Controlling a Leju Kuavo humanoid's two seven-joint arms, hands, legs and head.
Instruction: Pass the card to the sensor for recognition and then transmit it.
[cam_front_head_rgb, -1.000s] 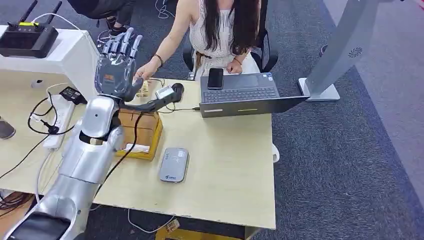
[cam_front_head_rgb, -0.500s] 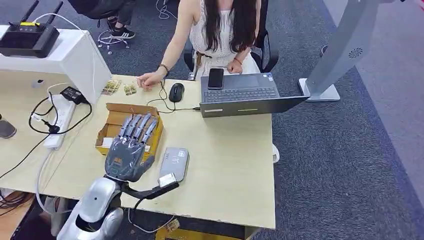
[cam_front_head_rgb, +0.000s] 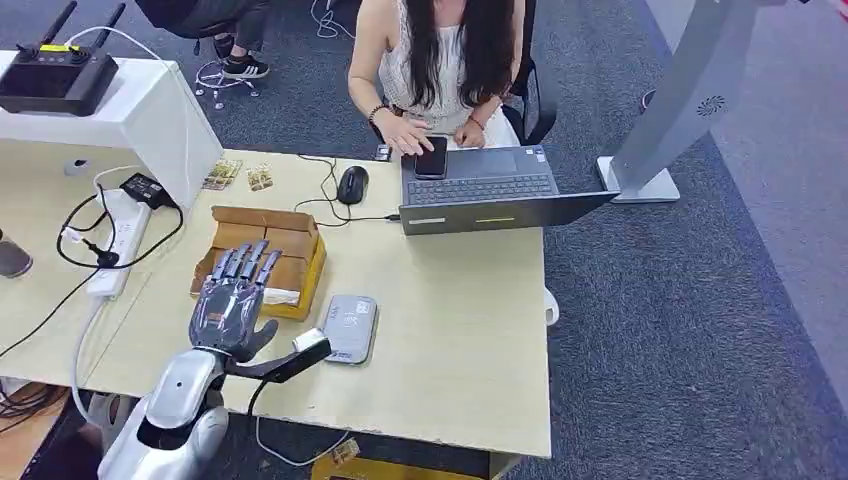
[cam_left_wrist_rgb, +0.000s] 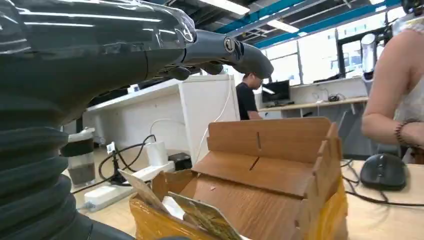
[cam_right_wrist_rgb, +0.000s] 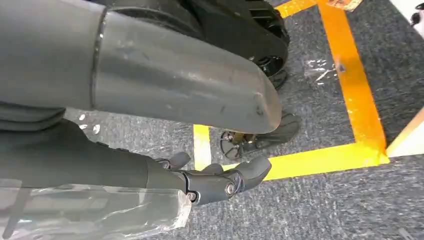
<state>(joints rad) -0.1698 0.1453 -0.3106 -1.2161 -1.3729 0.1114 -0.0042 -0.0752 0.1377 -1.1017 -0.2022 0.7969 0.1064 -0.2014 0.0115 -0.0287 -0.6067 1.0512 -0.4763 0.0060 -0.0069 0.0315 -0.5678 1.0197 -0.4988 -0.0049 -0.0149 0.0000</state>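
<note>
Grey carpet surrounds a pale wooden table (cam_front_head_rgb: 450, 330), and the left wrist view looks across it into an open office with white partitions, ceiling light strips and a person standing at a far desk. The left hand (cam_front_head_rgb: 232, 305) hovers over the near edge of the table with its fingers (cam_front_head_rgb: 245, 262) stretched out and apart, holding nothing. Just beyond the fingertips sits an open cardboard box (cam_front_head_rgb: 262, 255) wrapped in yellow tape, and the left wrist view shows cards (cam_left_wrist_rgb: 200, 217) standing in its near corner; which one is the task's card I cannot tell. Just beside the thumb, right next to the box, lies a flat grey sensor (cam_front_head_rgb: 349, 328), apart from the hand. Farther from the hand, past the box, a black mouse (cam_front_head_rgb: 352, 184) and its cable lie next to a dark laptop (cam_front_head_rgb: 490, 195) with a phone (cam_front_head_rgb: 431, 157) resting on it. A seated person (cam_front_head_rgb: 440, 60) faces the table there, one hand on the phone. Two small packets (cam_front_head_rgb: 240, 176) lie beyond the box near a white stand (cam_front_head_rgb: 130, 110) carrying a black router (cam_front_head_rgb: 55, 75). A white power strip (cam_front_head_rgb: 115, 235) with black cords lies on the outer side of the hand. A grey kiosk post (cam_front_head_rgb: 680, 100) stands on the carpet well away. The right hand (cam_right_wrist_rgb: 215, 180) hangs over grey carpet marked with yellow tape (cam_right_wrist_rgb: 350, 85), its fingers open and holding nothing.
</note>
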